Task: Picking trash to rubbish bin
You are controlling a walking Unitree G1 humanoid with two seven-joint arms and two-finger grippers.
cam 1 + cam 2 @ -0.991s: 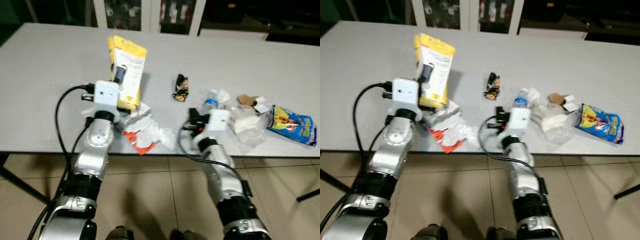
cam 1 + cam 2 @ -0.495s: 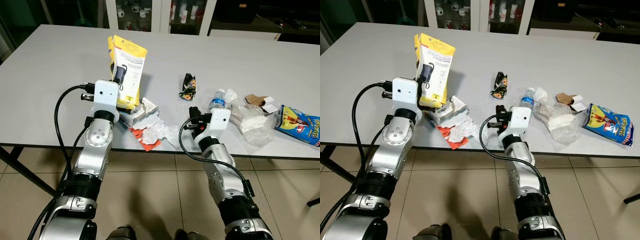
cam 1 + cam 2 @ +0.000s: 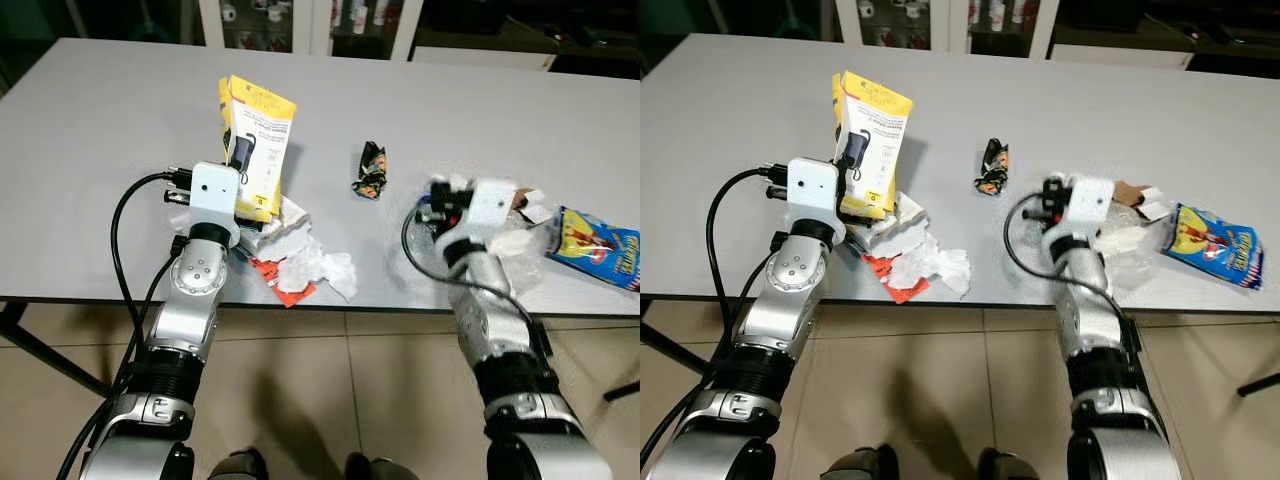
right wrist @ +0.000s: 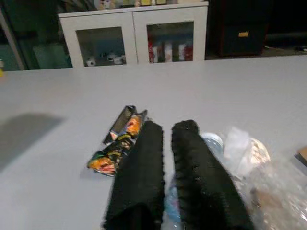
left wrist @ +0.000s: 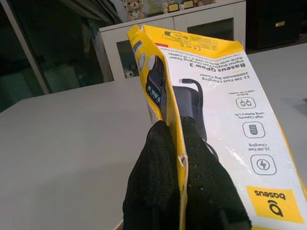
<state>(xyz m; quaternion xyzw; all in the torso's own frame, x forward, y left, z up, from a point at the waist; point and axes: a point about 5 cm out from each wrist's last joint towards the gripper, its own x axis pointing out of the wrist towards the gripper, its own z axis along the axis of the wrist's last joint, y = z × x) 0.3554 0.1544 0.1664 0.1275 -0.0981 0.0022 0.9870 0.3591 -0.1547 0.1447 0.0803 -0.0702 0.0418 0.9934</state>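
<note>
Starting at your left: your left gripper (image 5: 180, 158) has its two black fingers pinched on the edge of the yellow power-bank box (image 3: 256, 145), held upright above the grey table (image 3: 100, 150). The grip is on a thin cardboard lip only, so you risk the box pivoting or sliding out if you swing the arm quickly toward a bin; no bin is in sight. The box itself looks flat, stiff and glossy, with a picture of the power bank and printed icons. Below it, the crumpled white paper with a red scrap (image 3: 300, 268) lies at the table's near edge and could be brushed to the floor by your forearm. Mid-table, the small dark snack wrapper (image 3: 371, 170) lies on its own, well apart from the rest. On your right, the right gripper (image 4: 165, 184) has its fingers pressed nearly together, a narrow gap between them, over a clear plastic bottle (image 4: 211, 142) lying beside crinkled clear plastic (image 4: 268, 182). Whether the bottle is actually pinched, you cannot tell; if not, it may roll. The colourful snack bag (image 3: 595, 245) lies furthest right.
</note>
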